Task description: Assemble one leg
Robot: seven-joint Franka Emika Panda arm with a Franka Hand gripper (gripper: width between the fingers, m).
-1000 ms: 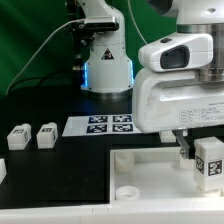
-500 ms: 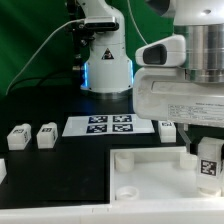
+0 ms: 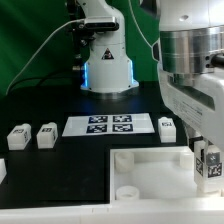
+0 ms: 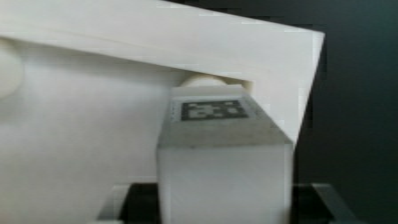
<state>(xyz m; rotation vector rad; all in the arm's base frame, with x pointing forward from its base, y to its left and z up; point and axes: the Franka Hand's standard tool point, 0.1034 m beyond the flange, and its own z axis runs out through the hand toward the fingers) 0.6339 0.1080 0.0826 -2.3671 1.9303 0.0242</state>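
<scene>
The pincer (image 3: pixel 207 158) is gripping the leg (image 3: pixel 210 168) over the panel (image 3: pixel 150 170) at the exterior frame's lower right, that view alone showing spare legs (image 3: pixel 46 135) on the bench (image 3: pixel 60 180), the wrist view alone showing a corner hole (image 4: pixel 206 80) beyond the leg's tip.

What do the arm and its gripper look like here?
The arm is glossy white, with rounded housings and a silver-grey cylindrical wrist section. The gripper has a boxy white body and short dark fingers. The base of another arm in the background glows blue and bears a dark triangular sticker.
</scene>
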